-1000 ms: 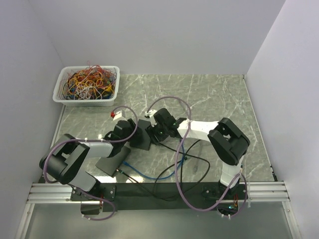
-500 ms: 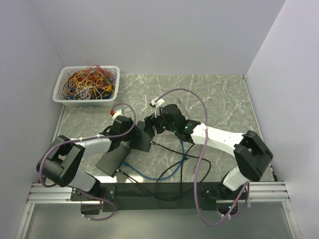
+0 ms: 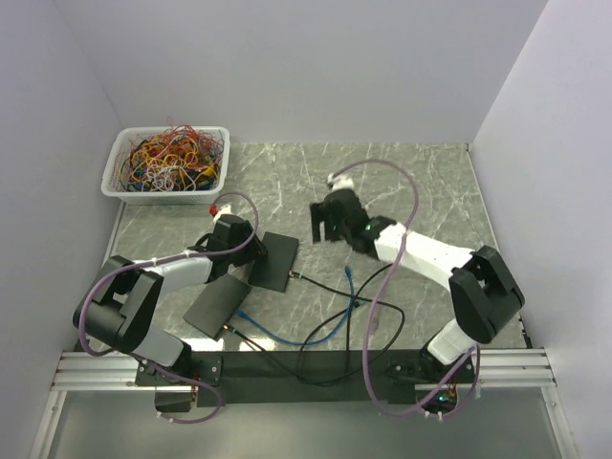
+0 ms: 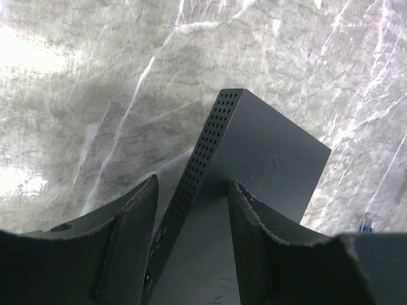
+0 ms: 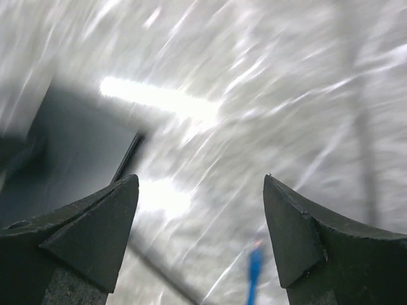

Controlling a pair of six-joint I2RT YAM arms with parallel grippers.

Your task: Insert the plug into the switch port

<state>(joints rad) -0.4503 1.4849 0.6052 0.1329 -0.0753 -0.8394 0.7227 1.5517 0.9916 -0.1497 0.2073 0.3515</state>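
Note:
The switch, a flat black box with a perforated side, lies left of the table's middle. My left gripper rests part open over its near-left edge; in the left wrist view the left gripper straddles that edge with both fingers. The blue cable's plug lies loose on the marble to the right of the switch, and shows blurred low in the right wrist view. My right gripper hovers open and empty beyond the plug, apart from the switch; its jaws stand wide.
A white basket full of tangled wires stands at the back left. A flat black panel lies near the left arm. Blue and black cables loop across the near middle. Walls close in on three sides.
My right gripper has opened wider and drawn back from the switch toward the right and far side. The left gripper stays part open over the switch, which now lies flatter.

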